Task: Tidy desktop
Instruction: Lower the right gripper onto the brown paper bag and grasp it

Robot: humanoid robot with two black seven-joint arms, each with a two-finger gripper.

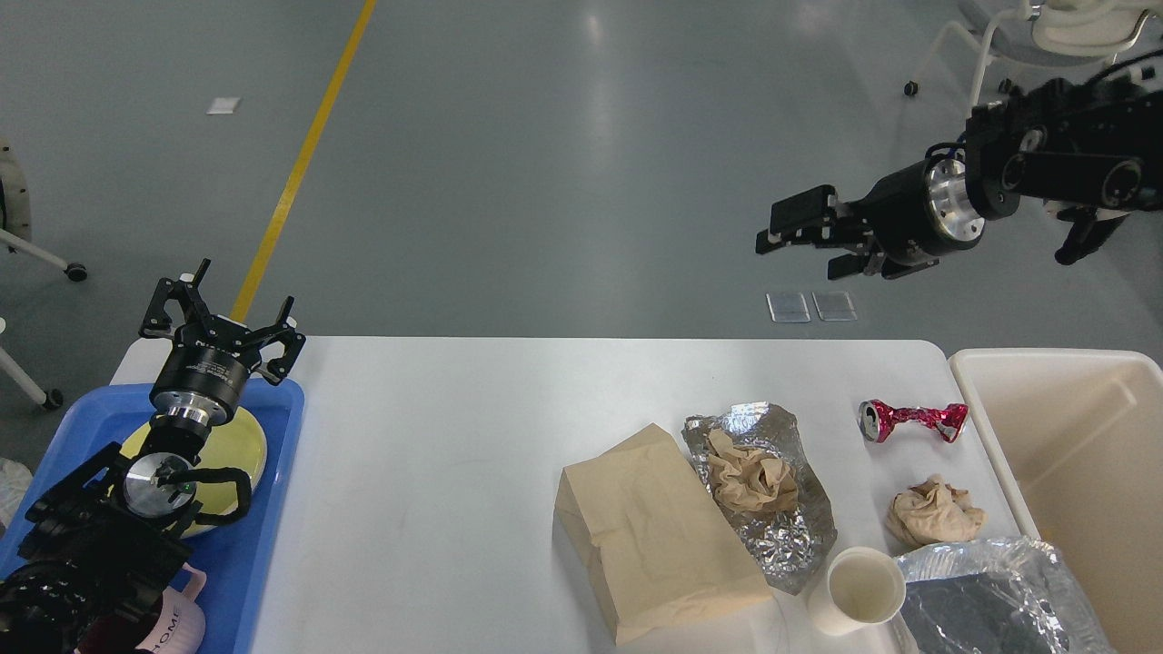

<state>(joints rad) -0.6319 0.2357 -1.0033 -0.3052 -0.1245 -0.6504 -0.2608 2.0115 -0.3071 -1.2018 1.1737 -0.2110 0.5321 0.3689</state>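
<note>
The white desktop (436, 472) carries litter on its right half: a brown paper bag (654, 531), a foil sheet (790, 536) with crumpled brown paper (750, 477) on it, a crushed red can (913, 420), a crumpled paper ball (936, 511) and a white paper cup (859, 590). My right gripper (800, 247) hangs high beyond the table's far edge, pointing left, open and empty. My left gripper (218, 313) stands open over the far end of the blue tray (263, 509), holding nothing.
A beige bin (1072, 472) stands against the table's right edge. A crumpled foil tray (990, 599) lies at the front right. The blue tray holds a yellow plate (241, 436) and a pink mug (177, 627). Chairs stand on the floor at far right.
</note>
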